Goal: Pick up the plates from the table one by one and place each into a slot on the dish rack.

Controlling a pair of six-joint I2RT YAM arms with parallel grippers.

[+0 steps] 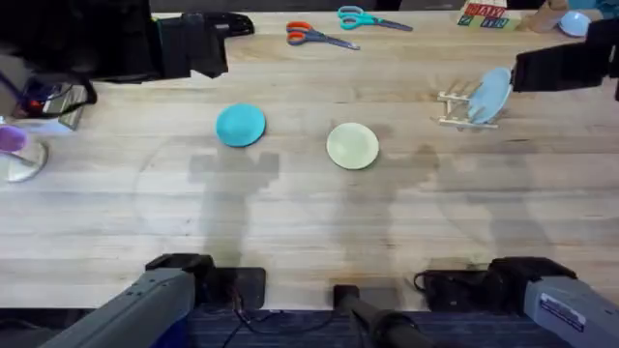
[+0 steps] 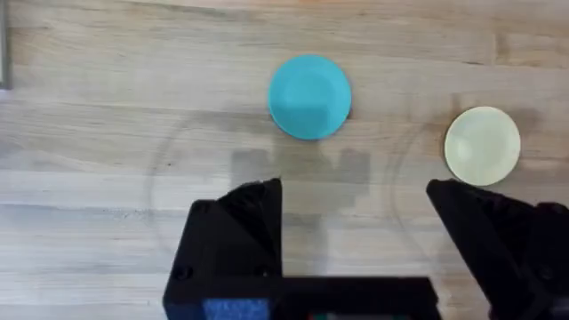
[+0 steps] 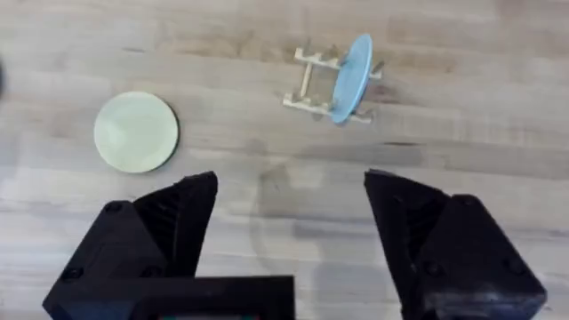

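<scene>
A turquoise plate (image 1: 240, 125) (image 2: 309, 96) lies flat on the table (image 1: 290, 222), left of the middle. To its right a pale yellow plate (image 1: 352, 145) (image 2: 482, 145) (image 3: 135, 131) also lies flat. The dish rack (image 1: 455, 104) (image 3: 309, 84) stands at the right, with a pale blue plate (image 1: 491, 92) (image 3: 352, 76) on edge in a slot. My left gripper (image 2: 356, 240) hangs open above the table, short of the turquoise plate and holding nothing. The right gripper (image 3: 289, 240) is open too, high over bare wood between the yellow plate and the rack.
Orange-handled scissors (image 1: 314, 36) and teal-handled scissors (image 1: 363, 16) lie at the far edge. A purple cup (image 1: 12, 138) sits at the left edge. Coloured blocks (image 1: 482, 14) are at the far right. The near half of the table is bare wood.
</scene>
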